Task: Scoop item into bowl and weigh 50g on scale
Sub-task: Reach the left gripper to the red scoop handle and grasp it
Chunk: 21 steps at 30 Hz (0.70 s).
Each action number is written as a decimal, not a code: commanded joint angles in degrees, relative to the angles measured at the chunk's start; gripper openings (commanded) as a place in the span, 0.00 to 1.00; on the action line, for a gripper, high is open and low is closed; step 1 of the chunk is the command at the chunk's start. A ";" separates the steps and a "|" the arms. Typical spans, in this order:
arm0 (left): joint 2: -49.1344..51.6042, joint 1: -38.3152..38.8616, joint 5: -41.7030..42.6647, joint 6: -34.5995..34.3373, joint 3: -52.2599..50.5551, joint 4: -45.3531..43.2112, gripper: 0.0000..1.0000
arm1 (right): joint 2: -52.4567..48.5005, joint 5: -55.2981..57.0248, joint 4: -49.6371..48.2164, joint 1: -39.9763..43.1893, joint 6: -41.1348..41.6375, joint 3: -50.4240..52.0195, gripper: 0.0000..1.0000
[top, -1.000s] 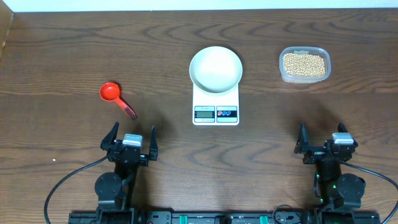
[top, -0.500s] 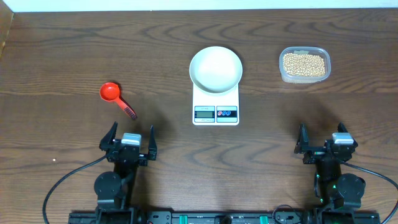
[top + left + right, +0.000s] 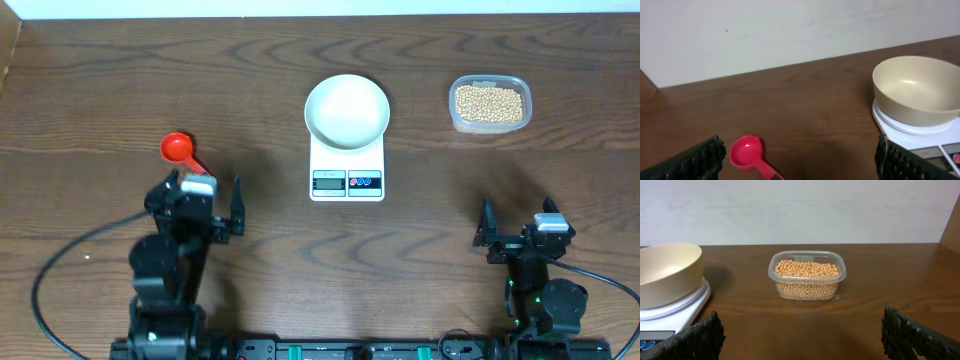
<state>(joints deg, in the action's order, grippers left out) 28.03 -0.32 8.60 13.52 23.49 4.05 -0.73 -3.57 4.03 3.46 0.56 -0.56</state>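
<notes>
The left gripper (image 3: pixel 207 183) has advanced over the red scoop (image 3: pixel 177 147). Its jaws are wide and empty, as are those of the right gripper (image 3: pixel 517 208). The bowl (image 3: pixel 346 110) sits on the scale (image 3: pixel 347 181). The beans (image 3: pixel 488 103) fill the tub (image 3: pixel 451 110).

Bowl (image 3: pixel 346 110) on scale (image 3: pixel 347 183) — beans (image 3: pixel 488 103) seemingly rightward

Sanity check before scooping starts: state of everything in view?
bowl: empty, sitting on scale
scale: carrying the bowl; display unreadable
tub: lid off, holds beans
beans: all in tub
red scoop: empty, lying on table
left pincer: open, empty, near scoop
right pincer: open, empty
</notes>
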 commanded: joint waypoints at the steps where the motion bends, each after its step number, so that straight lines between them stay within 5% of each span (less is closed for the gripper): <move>1: 6.80 -0.26 -0.50 -2.64 7.98 2.16 0.98 | 0.09 0.44 0.02 -0.35 -0.44 0.24 0.99; 12: 32.26 -2.21 0.00 -6.84 37.94 23.34 0.98 | 0.07 0.44 0.02 -0.35 -0.44 0.24 0.99; 21: 55.52 -16.83 15.69 -7.04 60.98 39.85 0.98 | 0.09 0.44 0.02 -0.35 -0.42 0.24 0.99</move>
<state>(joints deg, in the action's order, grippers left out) 78.83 -13.50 18.04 7.27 80.86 42.94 -0.73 -3.53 4.01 3.46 0.56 -0.54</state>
